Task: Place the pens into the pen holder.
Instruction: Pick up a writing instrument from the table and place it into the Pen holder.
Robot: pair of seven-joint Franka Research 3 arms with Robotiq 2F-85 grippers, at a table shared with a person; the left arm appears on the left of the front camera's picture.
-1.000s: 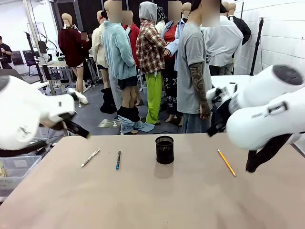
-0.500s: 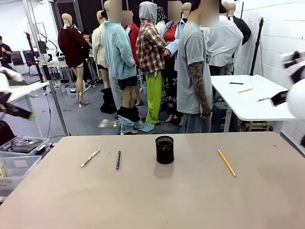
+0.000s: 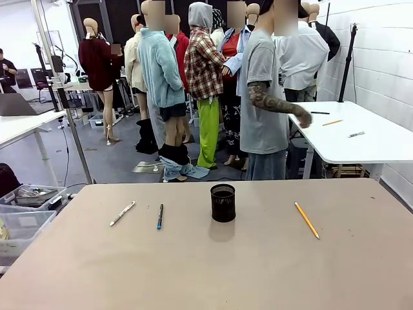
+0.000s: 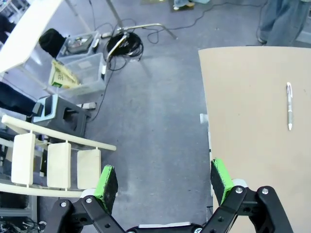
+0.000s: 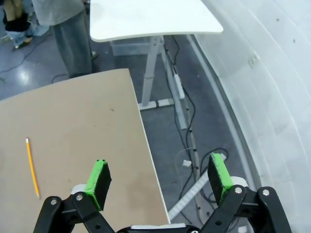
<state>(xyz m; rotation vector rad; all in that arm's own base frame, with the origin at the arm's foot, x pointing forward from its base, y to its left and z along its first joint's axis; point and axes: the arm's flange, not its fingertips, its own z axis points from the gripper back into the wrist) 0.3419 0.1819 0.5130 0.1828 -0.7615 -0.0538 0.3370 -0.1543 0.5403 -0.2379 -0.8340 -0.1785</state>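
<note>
On the table [image 3: 258, 271], pens [image 3: 160, 216] flank the pen holder [image 3: 223, 203]; left tool [image 4: 164, 180] and right tool [image 5: 158, 179] gape, apparently empty.

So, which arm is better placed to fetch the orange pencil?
Right. The orange pencil lies right of the pen holder, and the open right pincer hangs off that table edge. The left pincer is off the opposite edge, by the white pen.

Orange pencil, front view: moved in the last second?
No. The orange pencil lies at the same spot and angle, right of the pen holder.
</note>
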